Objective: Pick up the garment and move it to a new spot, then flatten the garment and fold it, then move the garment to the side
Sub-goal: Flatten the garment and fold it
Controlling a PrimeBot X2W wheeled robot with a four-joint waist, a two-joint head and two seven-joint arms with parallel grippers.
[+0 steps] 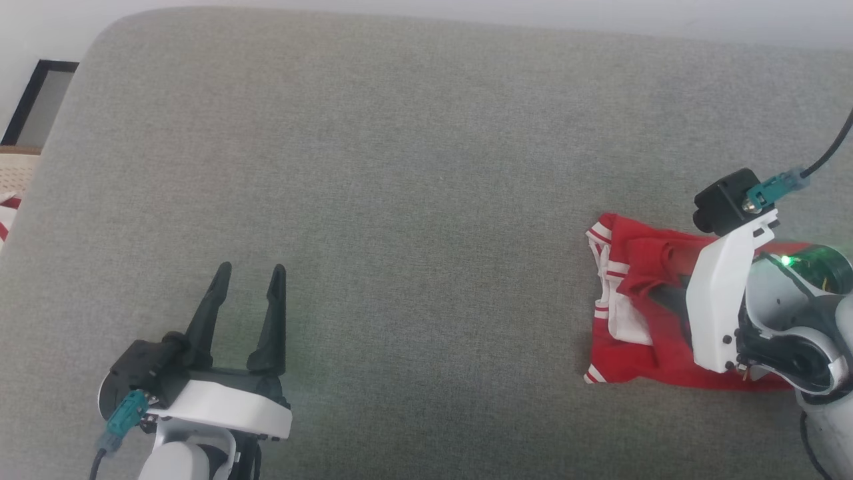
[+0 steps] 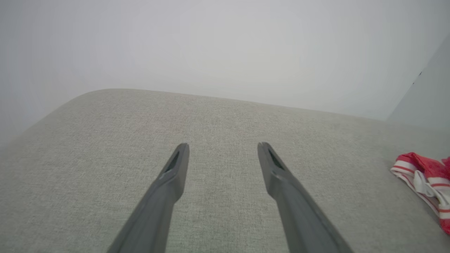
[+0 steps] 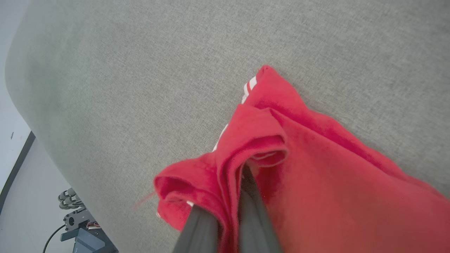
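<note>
The red garment [image 1: 633, 313] with white double-stripe trim lies bunched at the right of the grey cushion [image 1: 400, 167]. My right gripper [image 3: 242, 175] is shut on a fold of the garment [image 3: 316, 182], red cloth wrapped around both fingers. From the head view the right wrist's white housing covers the garment's right part. My left gripper [image 1: 248, 275] stands open at the lower left over bare cushion, far from the cloth. Between the left wrist view's fingers there is nothing, and the garment's striped edge [image 2: 427, 177] shows at that view's right border.
The grey cushion's rounded corner [image 1: 100, 47] is at the upper left, with a dark-framed panel [image 1: 36, 100] and pale floor beyond it. Past the cushion's edge, grey equipment with cables [image 3: 81, 232] stands on the floor. A black cable [image 1: 833, 147] runs from the right wrist.
</note>
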